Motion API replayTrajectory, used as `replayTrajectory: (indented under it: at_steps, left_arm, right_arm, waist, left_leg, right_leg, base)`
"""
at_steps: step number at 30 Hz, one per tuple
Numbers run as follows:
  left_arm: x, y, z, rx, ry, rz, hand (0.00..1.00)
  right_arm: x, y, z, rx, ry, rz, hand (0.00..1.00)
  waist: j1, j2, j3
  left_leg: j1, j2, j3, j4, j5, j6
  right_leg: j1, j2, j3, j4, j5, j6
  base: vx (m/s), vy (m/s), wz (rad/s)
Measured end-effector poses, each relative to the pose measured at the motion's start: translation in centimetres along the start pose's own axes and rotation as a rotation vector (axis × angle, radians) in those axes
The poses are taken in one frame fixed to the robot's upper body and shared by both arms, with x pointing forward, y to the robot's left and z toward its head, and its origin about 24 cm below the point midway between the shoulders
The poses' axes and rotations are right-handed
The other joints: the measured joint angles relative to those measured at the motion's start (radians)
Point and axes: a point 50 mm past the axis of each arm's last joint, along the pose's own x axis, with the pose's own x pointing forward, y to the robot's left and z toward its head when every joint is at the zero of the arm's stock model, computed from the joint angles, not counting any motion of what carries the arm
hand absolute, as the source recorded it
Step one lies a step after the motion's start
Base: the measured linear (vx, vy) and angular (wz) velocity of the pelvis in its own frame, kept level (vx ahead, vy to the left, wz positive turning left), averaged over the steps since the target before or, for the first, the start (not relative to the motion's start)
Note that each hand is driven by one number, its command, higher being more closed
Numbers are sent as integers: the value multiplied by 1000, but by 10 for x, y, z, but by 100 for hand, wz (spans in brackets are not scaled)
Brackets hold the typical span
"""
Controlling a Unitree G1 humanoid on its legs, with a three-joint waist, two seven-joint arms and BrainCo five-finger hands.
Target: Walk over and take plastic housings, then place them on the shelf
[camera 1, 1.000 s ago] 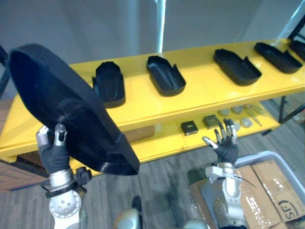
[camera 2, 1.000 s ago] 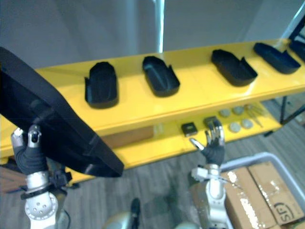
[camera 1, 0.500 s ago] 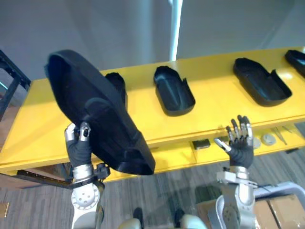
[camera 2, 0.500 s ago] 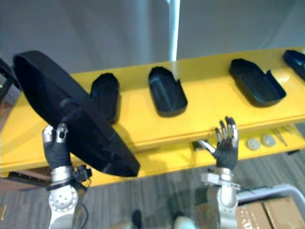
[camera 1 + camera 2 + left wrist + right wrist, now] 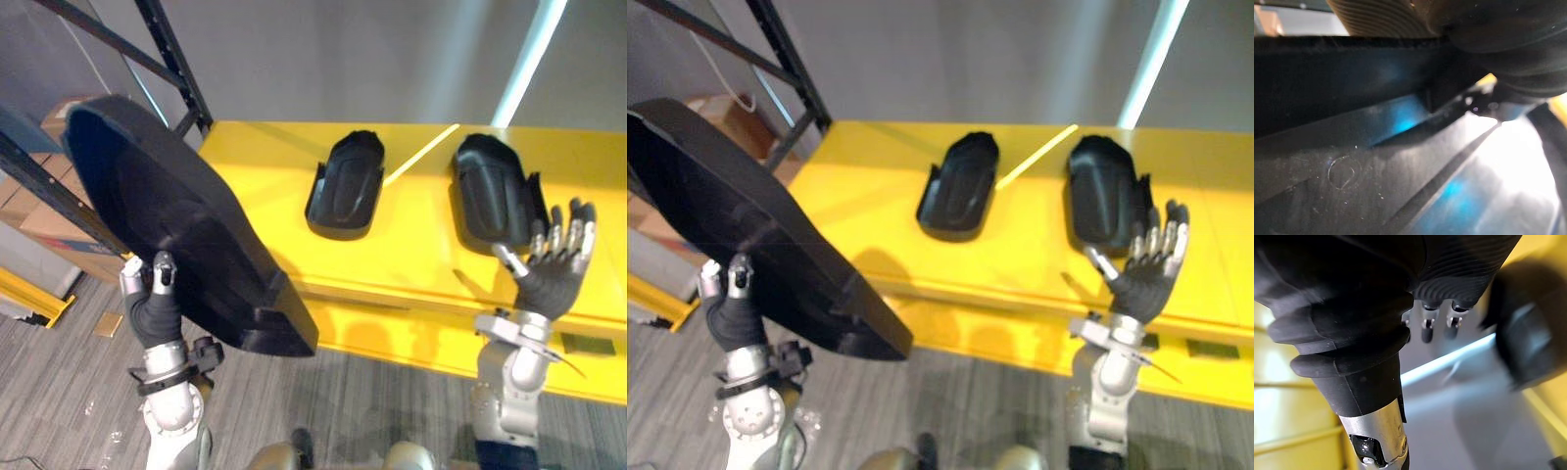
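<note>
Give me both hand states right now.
Left hand: shut on the large black housing.
Right hand: open, fingers straight, holding nothing, raised before the yellow shelf.

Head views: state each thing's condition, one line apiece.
large housing: held tilted, off the shelf.
left hand: shut on large housing.
right hand: open, empty.
left small housing: resting on yellow shelf.
right small housing: resting on yellow shelf.

The big housing [image 5: 186, 225] is black. The shelf [image 5: 265, 166] is bright yellow, and the floor [image 5: 69, 392] is grey with stripes.
</note>
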Motion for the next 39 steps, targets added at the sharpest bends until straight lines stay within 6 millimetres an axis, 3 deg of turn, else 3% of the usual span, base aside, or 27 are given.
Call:
replayTrajectory:
  at_steps: [2,5,7,9,11,12,13,14,16,18,21,24,26,27,29,32,33,34,35,36,37,39]
  left_arm:
    - [2,-1,1,-5,-9,-32,100]
    - [5,1,1,-5,-14,-73,100]
    - [5,1,1,-6,-11,-77,100]
    - [7,1,-1,-3,-10,-83,100]
    - [12,-2,-1,-13,-25,-92,100]
    - [15,-5,0,-23,-39,-91,100]
    - [18,-7,1,-28,-52,-82,100]
    - [18,-7,1,-28,-52,-80,100]
    - [16,-7,-2,-34,-36,-82,100]
    - [14,-7,-3,-36,-24,-84,100]
    - [8,-3,-7,-49,13,-65,100]
    - [7,-4,-8,-51,20,-75,100]
    - [7,-6,-8,-52,21,-98,100]
    - [6,-8,-9,-57,27,-111,100]
    - [4,-11,-13,-64,46,-123,100]
    - [-2,-7,-17,-48,78,-100,100]
    - [-4,-6,-19,-44,89,-94,100]
    - [-4,-6,-19,-40,90,-93,100]
    - [-3,-6,-19,-37,88,-91,100]
    - [0,-5,-19,-32,74,-87,100]
    - [5,-2,-19,-17,65,-88,100]
    - [8,5,-22,24,81,-91,100]
  right_arm:
    - [-6,-1,-2,-7,16,-29,0]
    - [-19,-3,-8,-34,60,-76,0]
    - [-28,-5,-11,-56,95,-87,0]
    - [-30,-4,-12,-54,102,-79,0]
    - [-30,-6,-10,-61,93,-83,0]
    - [-29,-10,-9,-70,84,-94,0]
    - [-28,-13,-6,-79,67,-96,0]
    - [-27,-13,-6,-82,65,-95,0]
    - [-25,-18,-4,-106,58,-89,0]
    - [-25,-17,-3,-103,48,-87,0]
    - [-25,-15,-3,-95,42,-78,0]
    - [-26,-16,-2,-100,37,-61,0]
    - [-26,-17,-1,-107,33,-55,0]
    - [-26,-17,0,-108,32,-52,0]
    - [-24,-16,1,-106,26,-44,0]
    - [-18,-15,-1,-100,22,-21,0]
    - [-15,-17,2,-98,14,-11,0]
    - [-13,-19,3,-106,10,-7,0]
    - [-14,-21,3,-114,17,-9,0]
    - [-17,-20,1,-110,25,-20,0]
    - [-24,-20,-3,-88,49,-59,0]
    - [-28,-16,-7,-57,66,-98,0]
  waist:
    - [-19,-2,1]
    - [-20,-8,4]
    - [-20,-7,7]
    - [-21,-10,17]
    - [-27,-19,21]
    - [-26,-22,23]
    - [-26,-25,23]
    - [-26,-24,24]
    - [-28,-1,35]
    - [-22,0,37]
    - [-8,-2,38]
    - [-6,3,35]
    - [-29,-5,39]
    - [-29,-19,44]
    - [-29,-25,41]
    - [-22,-17,36]
    - [-24,5,23]
    - [-28,21,13]
    - [-39,25,0]
    - [-52,15,-9]
    - [-51,-24,-12]
    - [-45,-37,-18]
  left_leg:
    - [12,-7,12,-6,0,1]
    - [48,-6,67,-55,8,29]
    - [52,12,123,-68,3,58]
    - [51,29,143,-76,-9,76]
    - [50,28,143,-78,-8,76]
    - [40,23,143,-70,-10,77]
    - [17,19,139,-37,-11,71]
    - [14,18,138,-31,-12,69]
    - [13,14,113,-11,-13,67]
    - [18,17,106,16,-14,65]
    - [-24,53,84,182,-35,33]
    - [-32,80,86,245,-37,30]
    - [-37,72,83,253,-31,15]
    - [-39,82,84,268,-53,38]
    - [-55,132,47,280,-61,32]
    - [-53,212,-20,252,-27,-1]
    - [-33,215,-23,192,47,2]
    - [-32,214,-22,179,55,-20]
    - [-11,199,-23,167,-7,-76]
    - [19,165,-19,123,-46,-112]
    - [29,128,-10,94,-44,-108]
    - [38,123,3,72,-39,-99]
  right_leg:
    - [24,1,10,-52,49,0]
    - [11,17,19,-68,99,-38]
    - [-7,44,-5,-93,166,-71]
    - [-33,83,-3,-17,123,-79]
    - [-42,118,-13,13,69,-119]
    - [-41,117,-40,8,38,-168]
    - [-38,110,-49,-7,18,-173]
    - [-37,107,-53,-11,14,-165]
    - [-7,98,-72,-24,8,-115]
    - [14,90,-83,-31,-1,-76]
    - [41,99,-55,-36,-5,-68]
    - [46,112,-8,-34,-4,-69]
    - [47,95,9,-40,-2,-72]
    - [47,78,29,-40,-1,-71]
    - [50,54,64,-40,-1,-71]
    - [49,23,133,-29,3,-49]
    - [48,14,146,-23,0,-13]
    - [47,10,153,-21,-2,8]
    - [48,-9,160,-23,-2,27]
    - [53,-44,159,-30,15,52]
    - [53,-79,157,-51,54,56]
    - [56,-71,132,-94,152,45]
  base:
    - [-5,159,-32]
    - [-38,127,-49]
    - [-80,120,-68]
    - [-80,43,-49]
    - [-15,-11,-18]
    - [10,-30,7]
    - [3,-23,11]
    - [45,-28,20]
    - [85,-50,28]
    - [71,-72,17]
    - [60,-114,-26]
    - [102,-50,-56]
    - [54,32,-27]
    - [44,86,-32]
    - [51,137,-42]
    - [48,283,-68]
    - [55,410,-55]
    - [61,454,-35]
    - [57,405,-5]
    - [38,464,0]
    - [12,478,0]
    - [-22,338,-12]
